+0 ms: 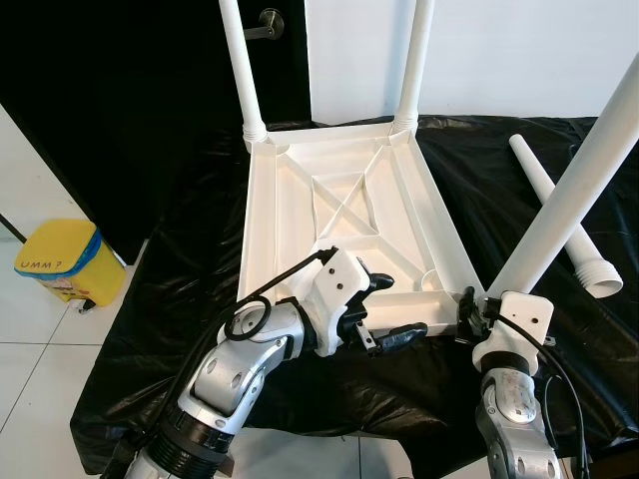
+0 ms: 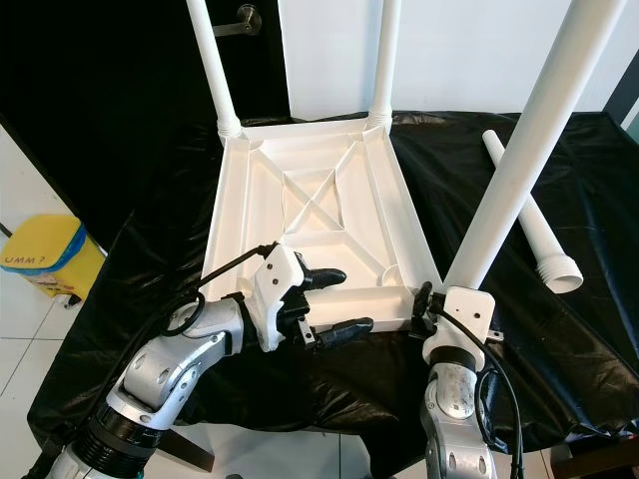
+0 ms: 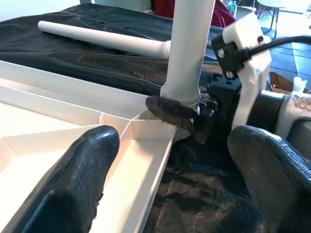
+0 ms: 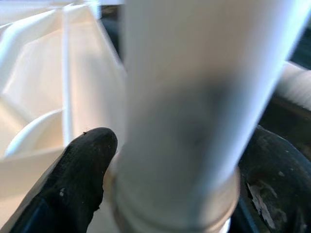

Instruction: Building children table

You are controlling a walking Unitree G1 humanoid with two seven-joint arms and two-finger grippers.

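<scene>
The white tabletop [image 1: 339, 215] lies upside down on the black sheet [image 1: 150, 299]; two legs stand at its far corners; the right gripper [image 2: 427, 302] is open around a third leg [image 2: 524, 140] at the near right corner, likely screwing it in; the left gripper [image 2: 334, 301], fingers apart, straddles the near edge; next, fetch the spare leg [image 1: 559, 215] lying far right; a yellow bin [image 1: 60, 261] sits left, its contents unclear.

The upturned tabletop [image 1: 344, 215] is plain white, as are its legs [image 1: 574, 200] and the loose leg [image 1: 559, 215]. The sheet [image 1: 180, 299] beneath is glossy black. The bin [image 1: 65, 261] is yellow with a blue band. The floor tiles [image 1: 40, 369] are white.
</scene>
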